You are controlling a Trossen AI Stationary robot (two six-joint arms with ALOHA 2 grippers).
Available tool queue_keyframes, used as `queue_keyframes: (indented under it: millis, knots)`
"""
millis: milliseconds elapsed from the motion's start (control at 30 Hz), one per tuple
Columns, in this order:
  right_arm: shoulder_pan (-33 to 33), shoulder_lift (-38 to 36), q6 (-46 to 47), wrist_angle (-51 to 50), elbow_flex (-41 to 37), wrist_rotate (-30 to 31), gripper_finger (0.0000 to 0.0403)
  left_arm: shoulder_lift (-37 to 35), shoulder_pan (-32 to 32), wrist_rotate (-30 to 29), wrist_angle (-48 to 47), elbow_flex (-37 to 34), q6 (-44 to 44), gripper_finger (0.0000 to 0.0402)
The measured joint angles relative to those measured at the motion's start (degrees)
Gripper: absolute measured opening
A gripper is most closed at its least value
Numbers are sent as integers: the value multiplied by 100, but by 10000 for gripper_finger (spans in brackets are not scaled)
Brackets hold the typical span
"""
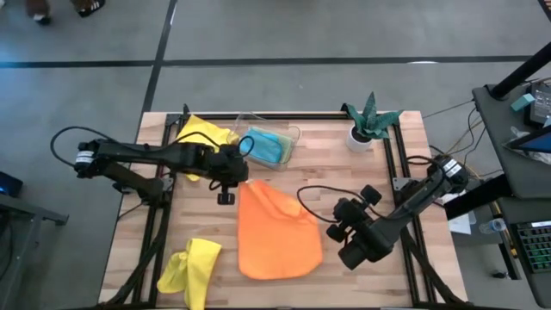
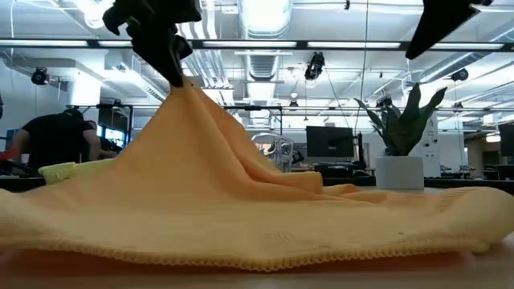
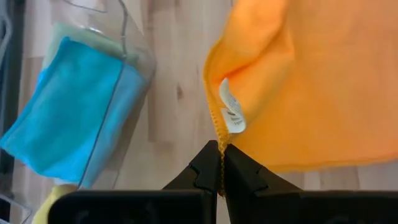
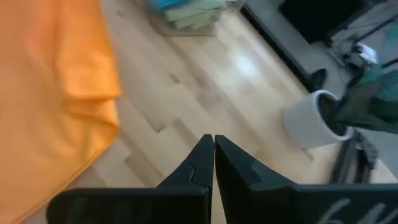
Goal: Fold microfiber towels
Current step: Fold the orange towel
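Observation:
An orange microfiber towel [image 1: 277, 234] lies spread on the table's middle, with one far corner lifted into a peak [image 2: 181, 88]. My left gripper [image 3: 220, 163] is shut on that corner. My right gripper [image 4: 213, 142] is shut and hangs above bare wood just right of the towel, with nothing between its fingers. One yellow towel [image 1: 203, 136] lies bunched at the far left, and another [image 1: 191, 269] lies crumpled at the near left. A turquoise towel [image 1: 265, 146] rests folded on a green one inside a clear tray [image 1: 293, 136]. My left gripper pinches the orange towel's hemmed edge [image 3: 217, 134] between its two fingers, just beside the white label [image 3: 231, 112]. The fingers slant down at it from the table's left. That corner is held up clear of the table, and the cloth slopes down from it to the part lying on the wood [image 2: 265, 233].
A small green plant in a white pot [image 1: 365, 129] stands at the far right. Dark frame rails run along the table's left [image 1: 159, 215] and right [image 1: 403, 172] sides. Bare wood [image 1: 370, 172] shows between the towel and the plant.

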Motion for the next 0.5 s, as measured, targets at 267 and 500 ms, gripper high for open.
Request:
queue_keyframes:
  millis: [267,500]
  knots:
    - [-354,-953,-1720,3455,-1366,-318,15,130,-11,229,-39,-55,240,0]
    - [-1404,-1663,-3323,7319,-3436,-1560,78,313,-12,252,-60,-120,234,0]
